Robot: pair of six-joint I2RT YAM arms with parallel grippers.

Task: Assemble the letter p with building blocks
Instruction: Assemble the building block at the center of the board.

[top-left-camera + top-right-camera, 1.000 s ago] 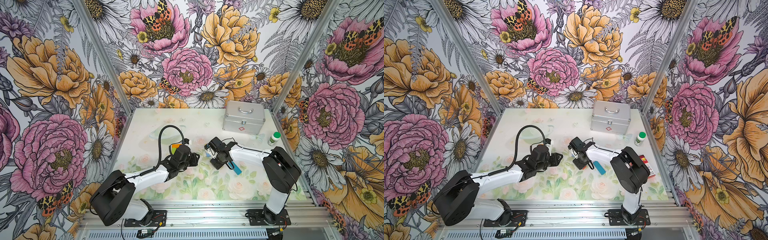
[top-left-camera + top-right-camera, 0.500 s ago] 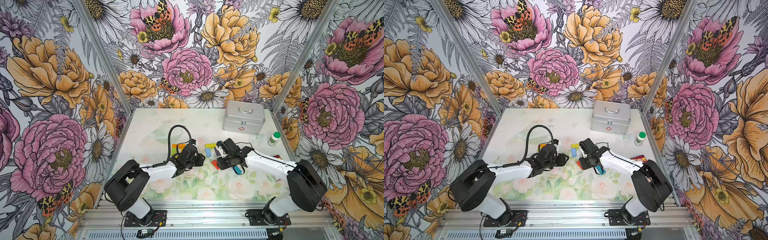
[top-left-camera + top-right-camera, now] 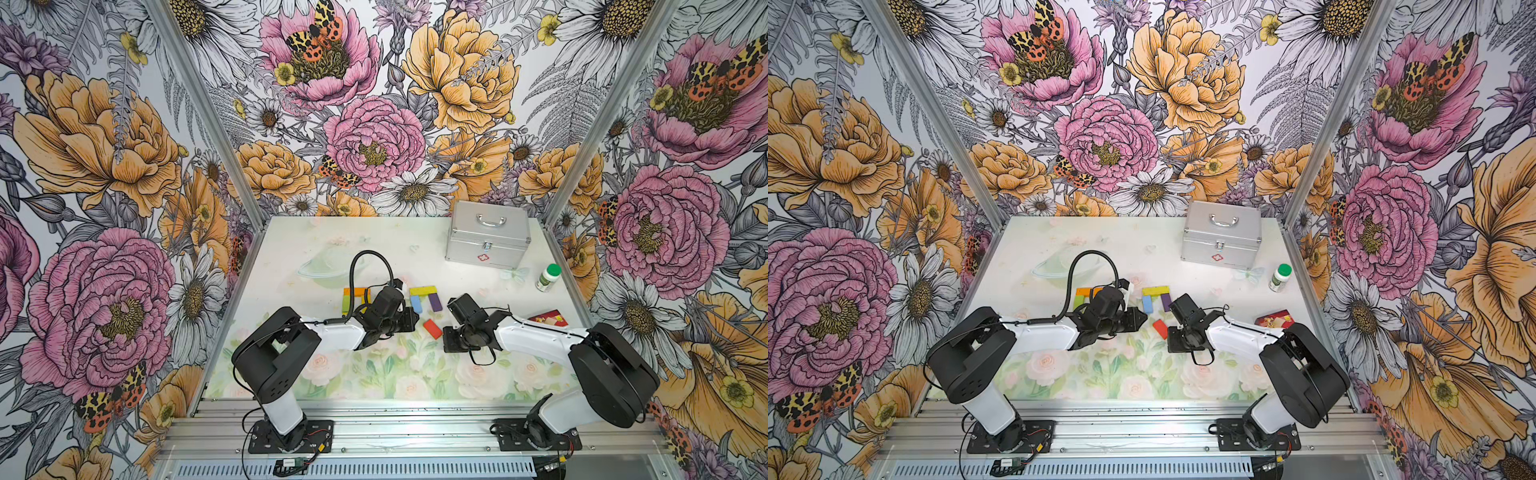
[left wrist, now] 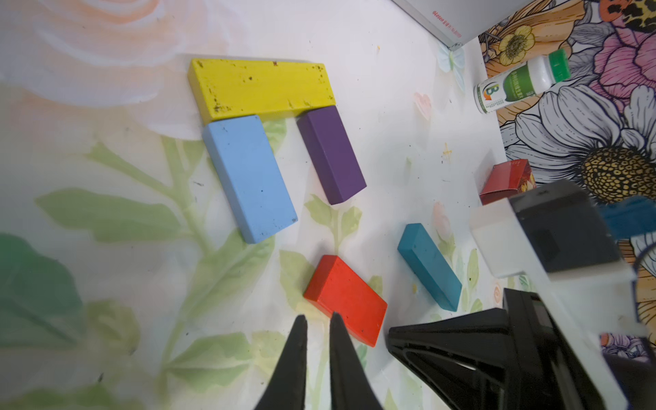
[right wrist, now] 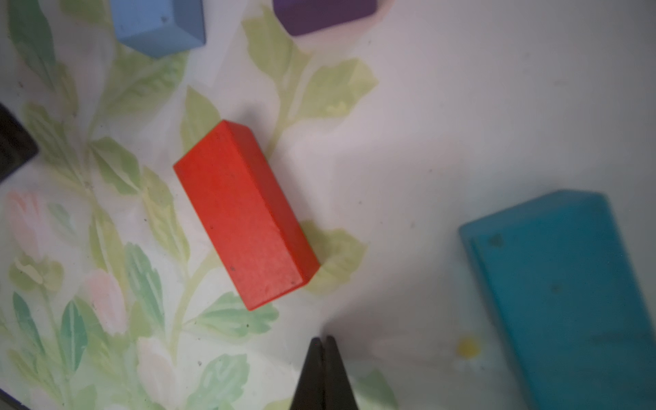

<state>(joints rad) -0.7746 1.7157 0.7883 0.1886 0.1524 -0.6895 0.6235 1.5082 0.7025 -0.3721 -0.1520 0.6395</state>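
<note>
red block (image 5: 245, 216) lies diagonal, just ahead of right gripper (image 5: 323, 342) | left gripper (image 4: 316, 321) at its end | right jaws clenched empty, left a slit apart, empty

Bare mat between red block (image 4: 346, 300) and teal block (image 4: 429, 266), both arms close by.

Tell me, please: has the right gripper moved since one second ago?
Yes. In a top view the right gripper has drawn back toward the robot's base, farther from the silver case. It now sits beside the red block, jaws shut.
</note>
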